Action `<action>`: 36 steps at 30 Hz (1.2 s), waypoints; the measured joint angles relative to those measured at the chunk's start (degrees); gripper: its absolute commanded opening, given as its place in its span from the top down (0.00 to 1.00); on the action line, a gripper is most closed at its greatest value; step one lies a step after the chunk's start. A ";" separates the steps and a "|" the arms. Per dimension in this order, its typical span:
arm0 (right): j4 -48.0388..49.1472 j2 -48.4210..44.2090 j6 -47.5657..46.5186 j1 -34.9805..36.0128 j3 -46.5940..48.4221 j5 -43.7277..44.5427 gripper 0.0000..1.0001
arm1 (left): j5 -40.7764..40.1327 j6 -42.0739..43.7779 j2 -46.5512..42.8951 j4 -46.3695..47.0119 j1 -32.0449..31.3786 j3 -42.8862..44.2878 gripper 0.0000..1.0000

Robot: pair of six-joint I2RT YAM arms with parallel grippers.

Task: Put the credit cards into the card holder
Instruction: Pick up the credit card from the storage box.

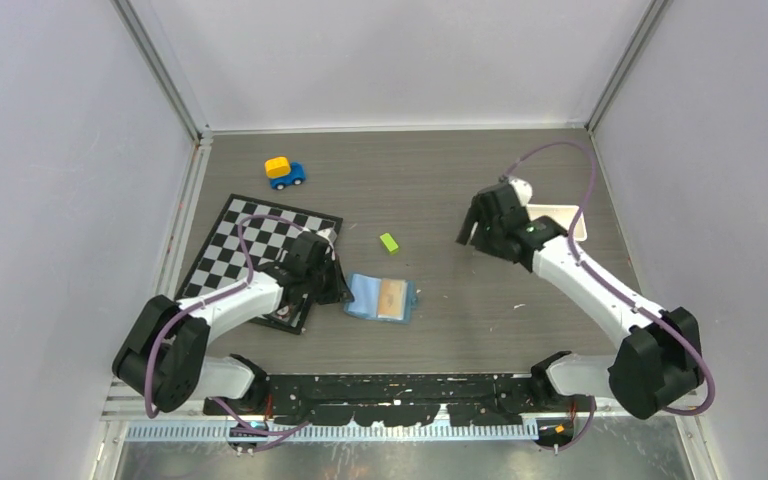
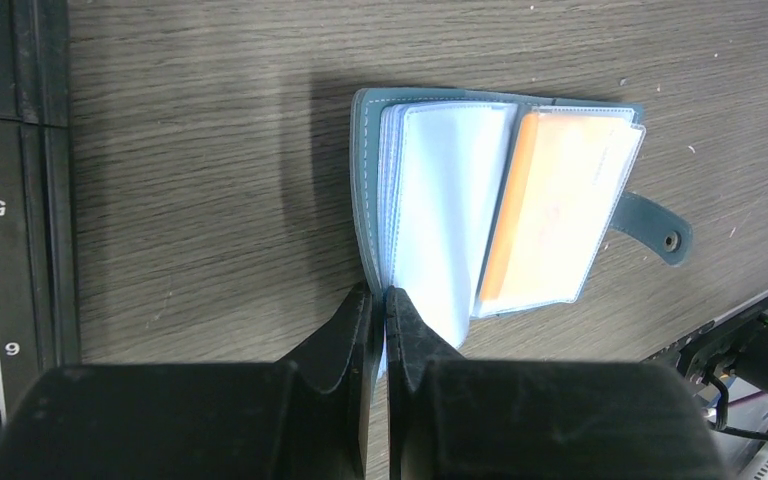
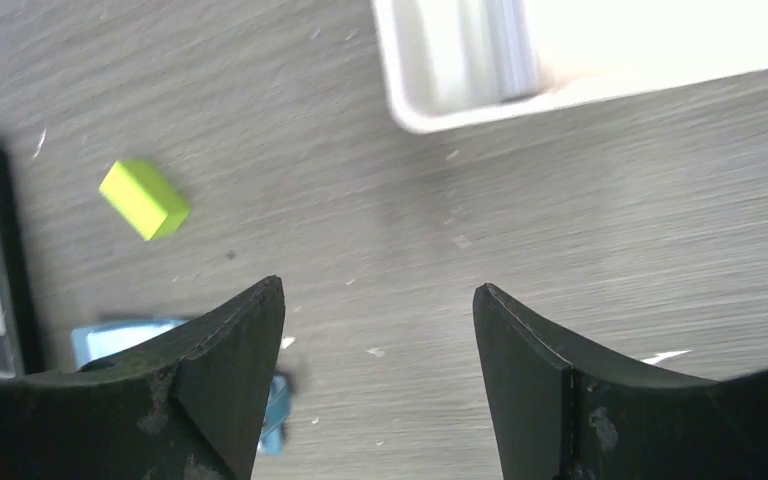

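Observation:
The teal-blue card holder [image 2: 440,200] lies open on the table, its light blue clear sleeves fanned out and its snap strap [image 2: 655,228] pointing right. A tan-gold credit card [image 2: 550,210] sits inside the right-hand sleeve. My left gripper [image 2: 382,295] is shut on the left edge of the holder. In the top view the holder [image 1: 382,298] lies just right of the left gripper [image 1: 338,287]. My right gripper [image 3: 378,300] is open and empty, held above bare table at the right [image 1: 472,232]. No dark cards are in view.
A lime-green block [image 1: 389,242] lies behind the holder. A white tray [image 1: 560,215] stands at the right, beside the right gripper. A checkerboard mat [image 1: 250,250] lies under the left arm. A yellow and blue toy car [image 1: 284,172] sits at the back left.

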 measured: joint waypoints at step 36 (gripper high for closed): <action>-12.22 34.47 -28.04 -16.15 26.71 5.46 0.36 | 1.92 -0.13 3.54 1.95 0.63 0.52 0.95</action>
